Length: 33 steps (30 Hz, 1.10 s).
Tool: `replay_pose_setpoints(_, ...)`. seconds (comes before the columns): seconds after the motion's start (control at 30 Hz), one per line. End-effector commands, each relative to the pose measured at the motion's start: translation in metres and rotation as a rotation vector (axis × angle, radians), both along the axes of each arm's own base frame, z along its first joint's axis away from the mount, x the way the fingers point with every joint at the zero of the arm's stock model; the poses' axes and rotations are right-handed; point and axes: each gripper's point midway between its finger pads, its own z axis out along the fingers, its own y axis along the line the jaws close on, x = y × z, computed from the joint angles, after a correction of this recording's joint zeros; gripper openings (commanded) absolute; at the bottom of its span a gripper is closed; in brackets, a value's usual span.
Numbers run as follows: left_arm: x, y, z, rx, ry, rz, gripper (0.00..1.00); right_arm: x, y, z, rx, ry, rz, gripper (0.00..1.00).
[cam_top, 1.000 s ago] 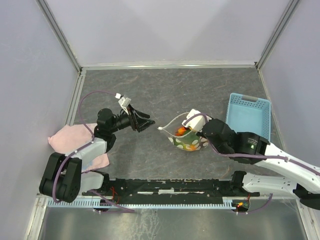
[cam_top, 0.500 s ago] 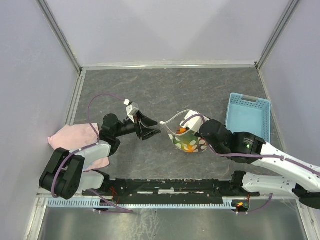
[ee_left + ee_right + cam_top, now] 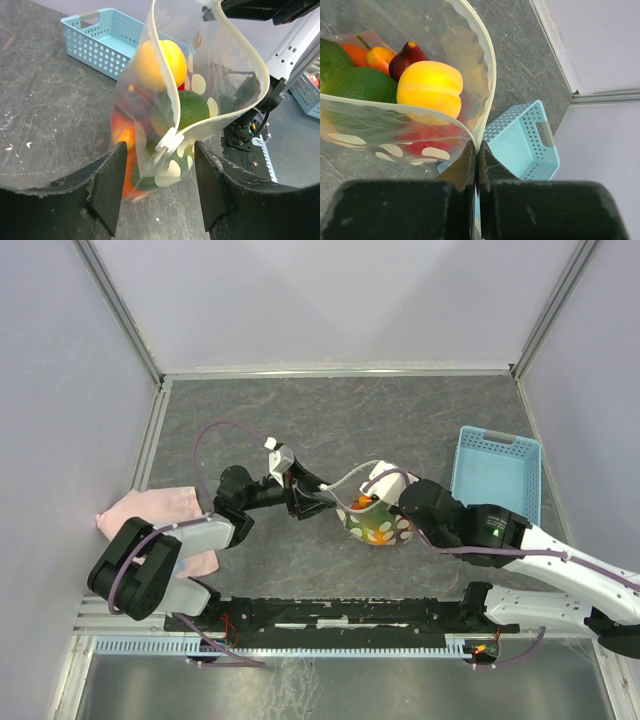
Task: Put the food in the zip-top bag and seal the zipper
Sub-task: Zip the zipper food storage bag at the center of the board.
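Straddling the near end of the zipper (image 3: pixel 169 75) with the left hand (image 3: pixel 160 150), spread wide and gripping nothing; framing the whitish joined end of the strip right between the jaws, not pinched yet. Looking just beyond to the zip-top bag (image 3: pixel 220 75), standing upright on the counter (image 3: pixel 45 115) with its mouth gaping; packed with the food (image 3: pixel 150 65), orange-yellow bell pepper on top, green fruit (image 3: pixel 195 110) under it, red fruit (image 3: pixel 119 127) low down. Finding the far end of the mouth clamped by the right hand (image 3: pixel 476 150), pinched tight on the zipper where the two strips meet. Reading the long axis of the mouth as running straight from left hand to right hand; puts the left hand nearest the free end, directly in line. Judging the filling done and the sealing not begun; calls for closing on that near end and drawing away from the right hand to flatten the strips together; risks tipping the bag if pulled hard. Spotting the light-blue basket (image 3: pixel 100 45) farther back, well apart.
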Motion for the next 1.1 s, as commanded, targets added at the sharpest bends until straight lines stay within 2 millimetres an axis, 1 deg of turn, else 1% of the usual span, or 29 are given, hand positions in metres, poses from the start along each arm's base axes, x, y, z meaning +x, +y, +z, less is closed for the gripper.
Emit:
replay_pose_setpoints(0.0, 0.002, -0.011, 0.028, -0.057, -0.146, -0.037, 0.61, 0.003, 0.005, 0.006, 0.053, -0.02, -0.006, 0.02)
replay_pose_setpoints(0.07, 0.0, -0.014, 0.025, -0.056, -0.138, -0.051, 0.57, 0.003, 0.005, 0.006, 0.056, -0.02, -0.007, 0.02)
replay_pose_setpoints(0.13, -0.002, -0.015, 0.023, -0.065, -0.129, -0.061, 0.49, 0.002, 0.005, 0.006, 0.061, -0.021, -0.006, 0.02)
replay_pose_setpoints(0.27, -0.008, -0.013, 0.031, -0.108, -0.137, -0.072, 0.27, 0.001, 0.002, 0.007, 0.076, -0.026, -0.007, 0.02)
replay_pose_setpoints(0.33, -0.008, -0.013, 0.037, -0.109, -0.147, -0.072, 0.11, 0.0, 0.001, 0.008, 0.087, -0.025, -0.009, 0.02)
replay_pose_setpoints(0.37, -0.007, -0.013, 0.036, -0.093, -0.138, -0.071, 0.04, -0.001, 0.0, 0.008, 0.092, -0.023, -0.009, 0.02)
replay_pose_setpoints(0.5, -0.006, -0.01, 0.041, -0.06, -0.153, -0.05, 0.03, -0.005, -0.001, 0.006, 0.11, -0.004, -0.003, 0.02)
replay_pose_setpoints(0.57, -0.006, -0.007, 0.042, -0.036, -0.166, -0.026, 0.03, -0.007, -0.002, 0.007, 0.115, 0.004, -0.004, 0.06)
replay_pose_setpoints(0.63, -0.004, -0.004, 0.044, -0.006, -0.174, -0.001, 0.03, -0.009, -0.001, 0.007, 0.115, 0.022, 0.0, 0.14)
replay_pose_setpoints(0.7, -0.001, -0.001, 0.042, 0.031, -0.167, 0.026, 0.03, -0.012, 0.002, 0.013, 0.128, 0.046, 0.014, 0.28)
replay_pose_setpoints(0.83, 0.005, 0.003, 0.039, 0.082, -0.151, 0.071, 0.03, -0.019, 0.009, 0.029, 0.148, 0.11, 0.029, 0.39)
replay_pose_setpoints(0.9, 0.006, 0.004, 0.041, 0.09, -0.15, 0.077, 0.03, -0.029, 0.022, 0.033, 0.154, 0.184, 0.094, 0.5)
replay_pose_setpoints(0.97, 0.005, 0.004, 0.042, 0.095, -0.154, 0.073, 0.03, -0.038, 0.038, 0.039, 0.172, 0.245, 0.174, 0.64)
replay_pose_setpoints(1.07, 0.002, 0.005, 0.043, 0.105, -0.164, 0.06, 0.03, -0.047, 0.065, 0.047, 0.201, 0.298, 0.296, 0.7)
